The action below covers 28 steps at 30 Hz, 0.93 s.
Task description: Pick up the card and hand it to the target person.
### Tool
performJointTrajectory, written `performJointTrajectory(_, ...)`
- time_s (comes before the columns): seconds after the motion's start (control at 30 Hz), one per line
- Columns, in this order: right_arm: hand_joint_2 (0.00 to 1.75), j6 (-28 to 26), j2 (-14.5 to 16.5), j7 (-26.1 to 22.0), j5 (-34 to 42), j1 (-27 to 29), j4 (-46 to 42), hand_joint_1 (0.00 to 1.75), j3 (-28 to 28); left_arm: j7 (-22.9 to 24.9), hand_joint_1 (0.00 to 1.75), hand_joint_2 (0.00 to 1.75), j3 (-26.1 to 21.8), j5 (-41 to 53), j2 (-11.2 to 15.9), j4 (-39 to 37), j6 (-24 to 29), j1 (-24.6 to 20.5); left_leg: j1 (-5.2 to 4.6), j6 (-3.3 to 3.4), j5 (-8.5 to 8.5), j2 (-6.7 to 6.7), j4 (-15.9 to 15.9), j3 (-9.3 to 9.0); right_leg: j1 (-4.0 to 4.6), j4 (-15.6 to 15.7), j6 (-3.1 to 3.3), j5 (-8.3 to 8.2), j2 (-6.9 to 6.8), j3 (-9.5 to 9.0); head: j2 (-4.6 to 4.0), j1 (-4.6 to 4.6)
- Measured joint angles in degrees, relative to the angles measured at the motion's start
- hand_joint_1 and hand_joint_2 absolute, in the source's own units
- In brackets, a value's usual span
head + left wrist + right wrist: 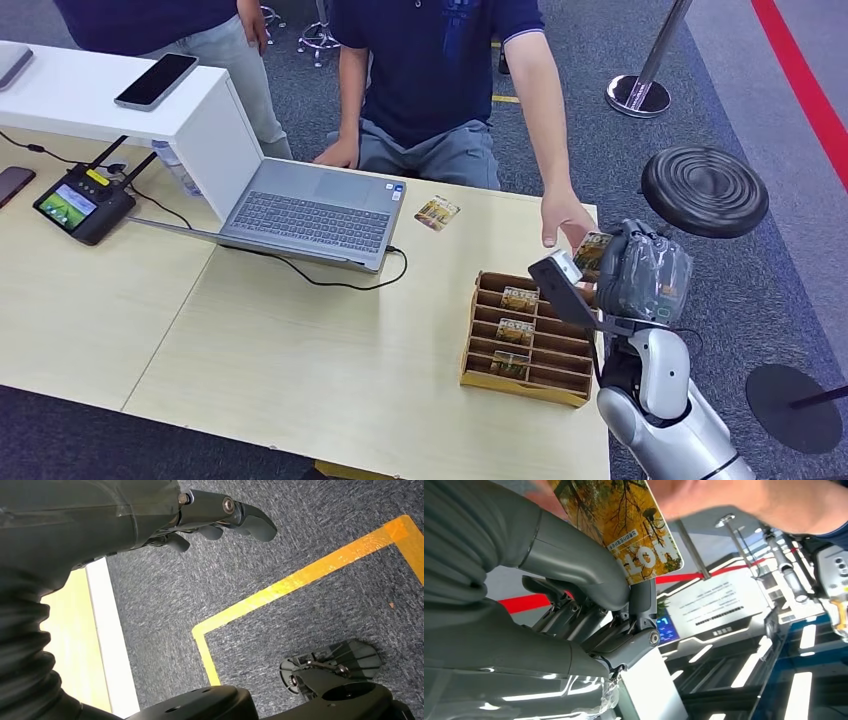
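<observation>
My right hand (640, 270) is raised at the table's right edge, above the wooden card rack (527, 340). It pinches a yellow autumn-tree card (592, 250) between thumb and finger; the same card (624, 525) shows close up in the right wrist view. A person's hand (566, 218) reaches down to the card, fingertips at its far edge. That person, in a dark blue shirt (430, 60), sits behind the table. My left hand (220, 522) hangs over the carpet with fingers loosely extended, holding nothing.
The rack holds more cards in its slots. Another card (437, 212) lies flat beside the open laptop (305, 210). A white shelf (110, 110) with a phone, a small screen device (82, 205), a black stool (704, 190) and a second person stand around.
</observation>
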<state>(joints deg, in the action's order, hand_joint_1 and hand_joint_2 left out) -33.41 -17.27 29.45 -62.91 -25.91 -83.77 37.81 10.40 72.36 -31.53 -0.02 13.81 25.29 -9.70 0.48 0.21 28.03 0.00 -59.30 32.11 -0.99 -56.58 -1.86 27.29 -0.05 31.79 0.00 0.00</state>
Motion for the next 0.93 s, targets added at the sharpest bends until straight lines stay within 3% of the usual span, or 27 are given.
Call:
performJointTrajectory(0.5,1.75,-1.0,1.3,-1.2,0.9,0.4,2.8,1.75,1.4,1.3,0.00,1.75,0.0,0.0,0.2,0.0,-0.6,0.4,0.00,0.00,-0.02,0.01,0.0,-0.01,0.01,0.0,0.02,-0.03,0.01,-0.02,0.00,0.00)
performJointTrajectory(0.53,1.75,-1.0,1.2,-1.1,0.9,0.5,2.7,1.45,1.3,1.1,0.00,1.75,-0.2,-0.2,0.2,0.1,-0.5,0.4,0.01,0.00,-0.03,0.03,0.1,-0.03,0.01,0.1,0.03,-0.05,0.02,-0.03,0.00,0.00)
performJointTrajectory(0.63,1.75,-1.0,0.5,-0.6,1.0,1.0,2.4,0.14,0.7,0.8,0.00,0.44,-0.6,-0.5,0.1,0.2,-0.6,0.4,0.00,0.01,-0.01,-0.03,0.0,0.01,0.00,0.0,0.01,-0.01,-0.04,-0.02,0.00,0.00)
performJointTrajectory(0.67,1.75,-0.9,0.3,-0.4,1.1,1.2,2.3,0.00,0.4,0.9,0.00,0.00,-0.5,-0.5,0.0,0.1,-0.7,0.5,0.00,0.01,0.00,-0.06,0.0,0.02,0.00,0.0,0.00,0.01,-0.07,-0.01,0.00,0.00)
performJointTrajectory(0.93,1.75,-1.9,-1.6,1.2,3.4,3.8,1.8,0.00,-2.4,1.2,0.00,0.00,-0.7,-0.8,0.2,0.0,-1.0,1.0,0.01,0.02,-0.04,-0.23,0.0,0.05,0.01,0.0,-0.01,0.02,-0.23,-0.02,0.00,0.00)
